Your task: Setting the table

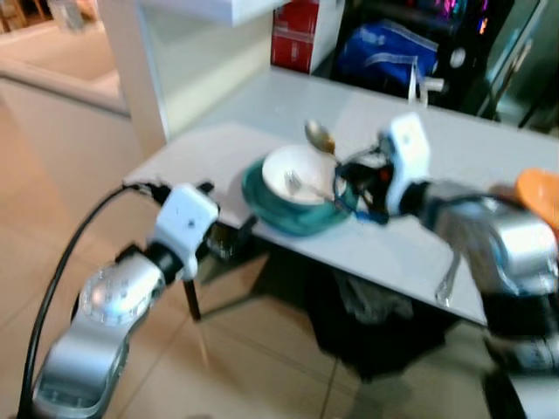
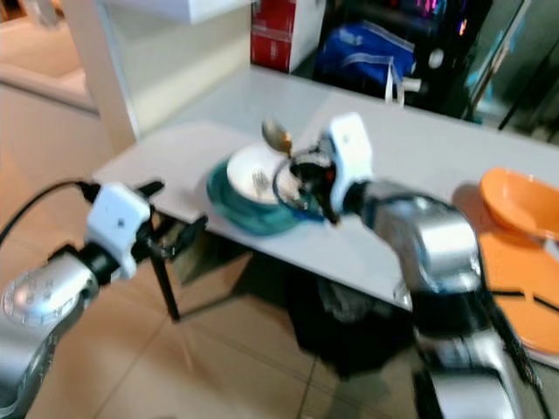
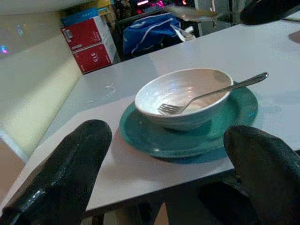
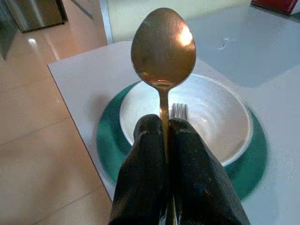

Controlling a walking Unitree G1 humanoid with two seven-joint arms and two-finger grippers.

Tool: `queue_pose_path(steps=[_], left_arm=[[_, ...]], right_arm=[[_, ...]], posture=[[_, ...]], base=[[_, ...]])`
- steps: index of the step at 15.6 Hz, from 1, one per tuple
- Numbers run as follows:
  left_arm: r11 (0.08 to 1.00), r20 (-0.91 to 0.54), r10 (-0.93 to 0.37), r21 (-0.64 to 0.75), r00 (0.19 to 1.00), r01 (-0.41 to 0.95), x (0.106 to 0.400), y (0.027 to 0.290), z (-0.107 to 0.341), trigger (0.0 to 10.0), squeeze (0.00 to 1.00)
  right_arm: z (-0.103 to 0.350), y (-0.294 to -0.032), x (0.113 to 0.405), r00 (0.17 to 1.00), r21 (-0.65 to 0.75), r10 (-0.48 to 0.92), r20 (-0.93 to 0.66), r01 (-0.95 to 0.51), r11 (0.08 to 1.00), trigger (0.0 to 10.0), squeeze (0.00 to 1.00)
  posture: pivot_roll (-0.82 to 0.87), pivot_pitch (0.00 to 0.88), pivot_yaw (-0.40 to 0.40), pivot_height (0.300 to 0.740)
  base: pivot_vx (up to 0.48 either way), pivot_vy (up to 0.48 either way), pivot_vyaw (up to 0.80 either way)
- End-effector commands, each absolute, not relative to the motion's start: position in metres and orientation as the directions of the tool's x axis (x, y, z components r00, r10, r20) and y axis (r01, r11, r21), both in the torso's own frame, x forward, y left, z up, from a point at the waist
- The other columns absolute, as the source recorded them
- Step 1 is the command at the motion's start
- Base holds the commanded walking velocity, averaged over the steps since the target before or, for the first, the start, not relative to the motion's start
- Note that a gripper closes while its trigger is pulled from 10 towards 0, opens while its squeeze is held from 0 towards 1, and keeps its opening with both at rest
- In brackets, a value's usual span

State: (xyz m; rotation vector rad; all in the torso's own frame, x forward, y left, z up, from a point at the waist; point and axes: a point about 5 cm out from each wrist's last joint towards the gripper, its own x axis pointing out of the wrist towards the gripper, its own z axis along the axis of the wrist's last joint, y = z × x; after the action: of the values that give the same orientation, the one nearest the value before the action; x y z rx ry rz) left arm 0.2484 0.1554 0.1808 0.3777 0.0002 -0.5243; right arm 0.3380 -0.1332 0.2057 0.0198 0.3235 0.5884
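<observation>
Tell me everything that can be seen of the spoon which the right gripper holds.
The spoon looks like golden-brown metal, shiny, with an oval bowl and a thin straight handle. The right gripper is shut on the handle, its two black fingers pressed on both sides. The spoon's bowl points away from the gripper. It is held in the air above the white bowl, touching nothing else; a fork lies in that bowl.
</observation>
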Motion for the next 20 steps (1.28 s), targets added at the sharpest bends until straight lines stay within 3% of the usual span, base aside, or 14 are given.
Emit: queue_pose_path(steps=[1,5,8,20], left_arm=[[0.787,-0.113,-0.497,0.359,0.860,0.502,0.249,0.155,0.181,10.0,0.00],[0.761,-0.139,-0.532,0.354,0.835,0.543,0.247,0.153,0.182,10.0,0.00],[0.750,-0.156,-0.544,0.349,0.824,0.561,0.246,0.153,0.181,10.0,0.00],[0.722,-0.217,-0.578,0.314,0.787,0.617,0.239,0.149,0.171,10.0,0.00]], right_arm=[[0.201,-0.142,0.346,0.810,0.125,0.482,-0.334,-0.469,0.874,10.0,0.00],[0.188,-0.141,0.372,0.801,0.063,0.428,-0.419,-0.445,0.893,10.0,0.00],[0.187,-0.137,0.386,0.753,0.057,0.468,-0.463,-0.501,0.863,10.0,0.00],[0.189,-0.117,0.401,0.693,0.000,0.475,-0.543,-0.565,0.825,10.0,0.00]], posture=[[0.08,0.002,-0.067,0.740],[0.08,0.001,-0.066,0.740],[0.09,0.000,-0.069,0.740],[0.09,0.000,-0.077,0.740]], base=[[0.000,0.000,0.00],[0.000,0.000,0.00],[0.000,0.000,0.00],[0.000,0.000,0.00]])
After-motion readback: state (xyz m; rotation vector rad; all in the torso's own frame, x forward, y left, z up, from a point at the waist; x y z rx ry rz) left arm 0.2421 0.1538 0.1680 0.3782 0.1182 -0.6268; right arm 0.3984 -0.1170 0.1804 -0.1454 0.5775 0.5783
